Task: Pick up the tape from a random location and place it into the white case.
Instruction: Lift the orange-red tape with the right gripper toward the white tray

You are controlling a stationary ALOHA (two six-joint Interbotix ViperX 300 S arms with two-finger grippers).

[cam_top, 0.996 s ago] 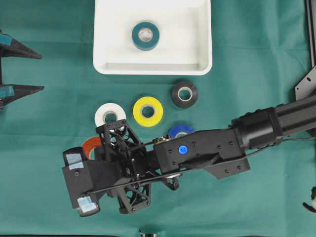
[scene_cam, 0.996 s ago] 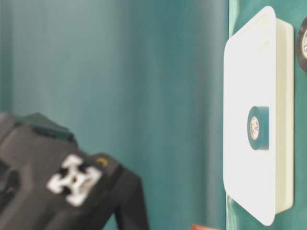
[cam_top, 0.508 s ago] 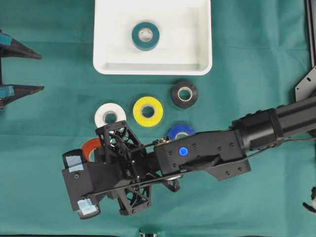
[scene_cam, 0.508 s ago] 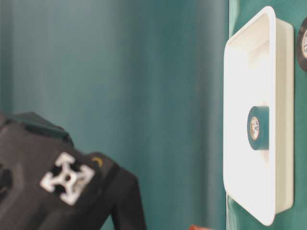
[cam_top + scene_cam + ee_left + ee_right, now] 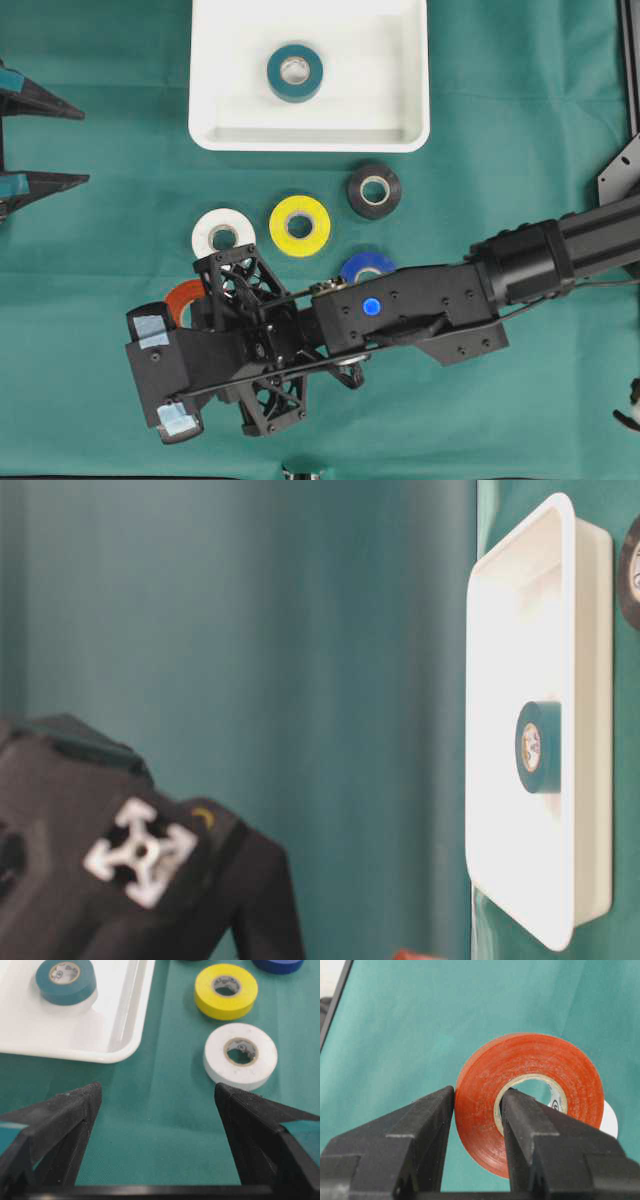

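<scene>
The white case lies at the top centre with a teal tape roll in it. My right gripper reaches across to the lower left and is shut on the wall of a red tape roll. In the right wrist view one finger is in the hole of the red roll, the other outside, with the gripper clamped. My left gripper is open and empty at the left edge, as its wrist view shows.
White, yellow and black rolls lie below the case. A blue roll is half hidden by the right arm. The left wrist view shows the case rim, teal, yellow and white rolls.
The right wrist shifted very slightly a second ago and has held still since, still shut on the red roll. The left arm has not moved.
</scene>
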